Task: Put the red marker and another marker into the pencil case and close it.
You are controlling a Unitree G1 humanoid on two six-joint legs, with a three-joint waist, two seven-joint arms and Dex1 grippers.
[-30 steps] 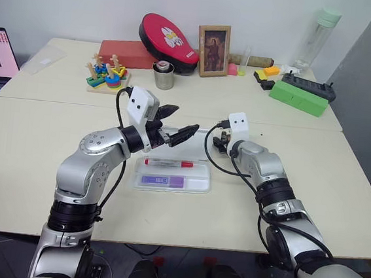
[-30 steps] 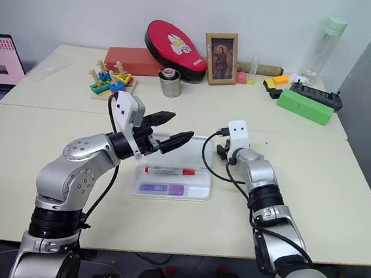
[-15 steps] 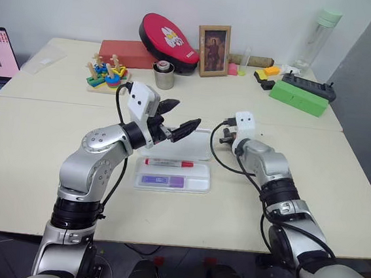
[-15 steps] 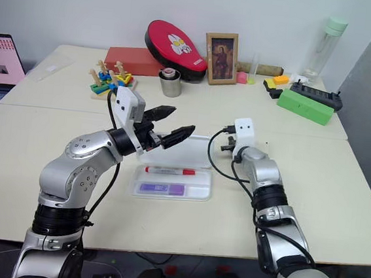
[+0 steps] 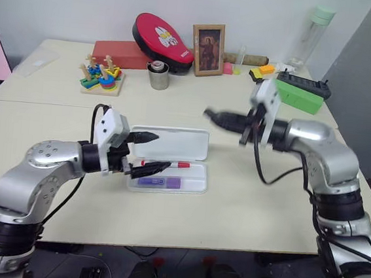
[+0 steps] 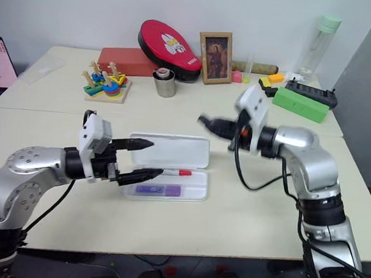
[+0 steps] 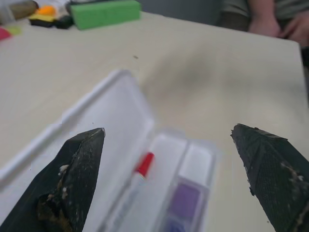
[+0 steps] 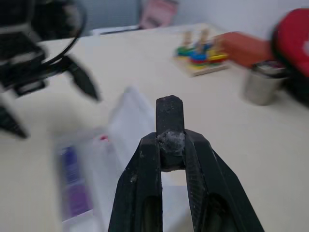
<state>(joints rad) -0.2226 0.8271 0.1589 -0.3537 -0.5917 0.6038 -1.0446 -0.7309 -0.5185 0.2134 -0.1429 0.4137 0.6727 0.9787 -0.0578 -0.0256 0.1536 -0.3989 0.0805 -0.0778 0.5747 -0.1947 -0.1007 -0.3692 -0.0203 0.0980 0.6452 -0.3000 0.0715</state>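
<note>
Your left gripper (image 5: 150, 151) spread wide; red marker (image 5: 167, 164) lies lengthwise between fingertips, cap away. Right gripper (image 8: 169, 113) pinched around a small dark object.

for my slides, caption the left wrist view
Open left gripper above the open pencil case holding the red marker and purple marker.

two markers (image 6: 169, 173), one pencil case (image 6: 177, 155)

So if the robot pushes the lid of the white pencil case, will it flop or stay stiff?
Probably stiff: the pencil case looks like hard plastic, and its open lid keeps a flat shape. It likely swings on its hinge. It may slide too, being thin and holding just the red marker and purple marker.
</note>
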